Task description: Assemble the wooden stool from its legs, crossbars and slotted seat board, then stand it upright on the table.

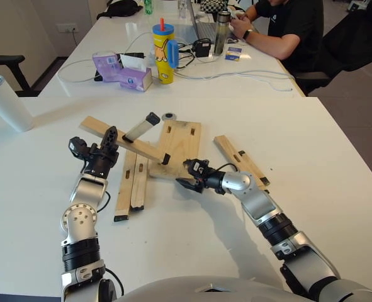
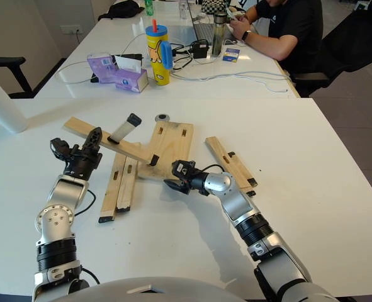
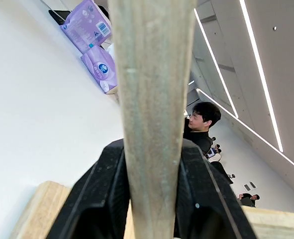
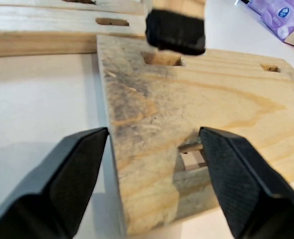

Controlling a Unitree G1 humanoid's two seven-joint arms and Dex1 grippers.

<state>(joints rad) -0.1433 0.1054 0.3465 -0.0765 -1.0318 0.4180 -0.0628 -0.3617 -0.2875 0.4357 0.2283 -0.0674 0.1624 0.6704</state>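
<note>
though my left jaws clamp a black-tipped pale wooden leg over the slotted wooden seat board, flat on the white worktop, right jaws gaping round its edge, only a short bar looks joined to the leg.

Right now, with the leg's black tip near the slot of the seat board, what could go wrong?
1. The right gripper is open astride the near edge of the seat board, not clamping it, so pushing the leg in could slide the board.
2. The left gripper holds the leg far from its capped tip, so the tip may tilt and miss the slot.
</note>
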